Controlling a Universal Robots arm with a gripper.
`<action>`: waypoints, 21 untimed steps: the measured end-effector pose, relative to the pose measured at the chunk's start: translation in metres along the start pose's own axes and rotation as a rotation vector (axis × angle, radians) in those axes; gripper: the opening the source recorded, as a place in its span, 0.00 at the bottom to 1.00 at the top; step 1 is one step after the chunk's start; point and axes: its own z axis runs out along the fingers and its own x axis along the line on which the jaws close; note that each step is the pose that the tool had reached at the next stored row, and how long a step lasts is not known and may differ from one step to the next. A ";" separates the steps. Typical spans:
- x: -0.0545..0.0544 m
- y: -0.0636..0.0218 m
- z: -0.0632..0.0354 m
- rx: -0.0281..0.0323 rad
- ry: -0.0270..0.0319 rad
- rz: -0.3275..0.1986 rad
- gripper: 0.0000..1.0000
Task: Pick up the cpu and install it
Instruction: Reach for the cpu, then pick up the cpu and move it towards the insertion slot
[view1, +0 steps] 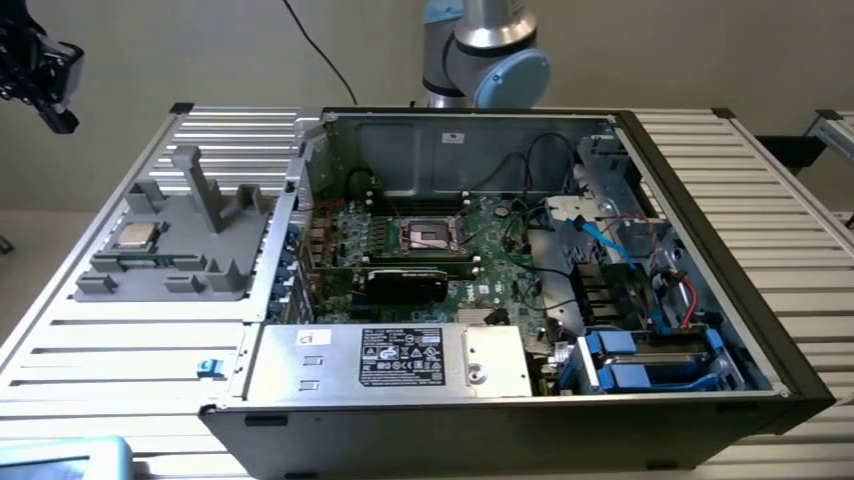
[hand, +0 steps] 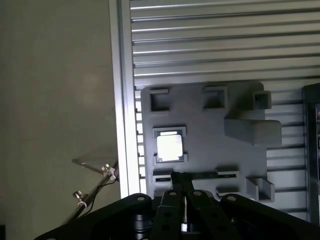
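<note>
The cpu (view1: 138, 237) is lying flat in a shallow pocket of the grey holder (view1: 200, 262), with its shiny metal top facing up. It is sitting close to the holder's edge on the exterior view's left, about halfway along that edge. The chip is square, so no side is reading as longer. Its sides are running parallel to the holder's edges. In the wrist view, small raised lips are hugging two opposite sides of the cpu (hand: 170, 146), while the holder (hand: 210, 135) is leaving the other two sides freer.

The claw (view1: 56, 115) is hanging high up at the exterior view's left, out past the table's (view1: 127, 350) edge and well apart from the chip. In the wrist view the claw (hand: 183, 192) is clenched, its black fingers (hand: 176, 200) pressing together with nothing between them.

The space straight above the chip is lying open. One tall grey post is rising from the holder's far part, toward the arm's base (view1: 483, 60). The holder's edge on the exterior view's right is sitting just beside the wall of the open computer case (view1: 641, 160).

Inside the case, the black square socket (view1: 430, 233) is sitting on the green board, and the black graphics card (view1: 407, 283) is lying just beside it on the nearer side.
</note>
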 end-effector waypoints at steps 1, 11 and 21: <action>0.000 0.0008 0.0004 -0.0003 0.0004 -0.001 0.11; 0.000 0.0026 0.0025 -0.0011 0.0062 -0.005 0.11; 0.000 0.0026 0.0025 -0.0011 0.0062 -0.005 0.16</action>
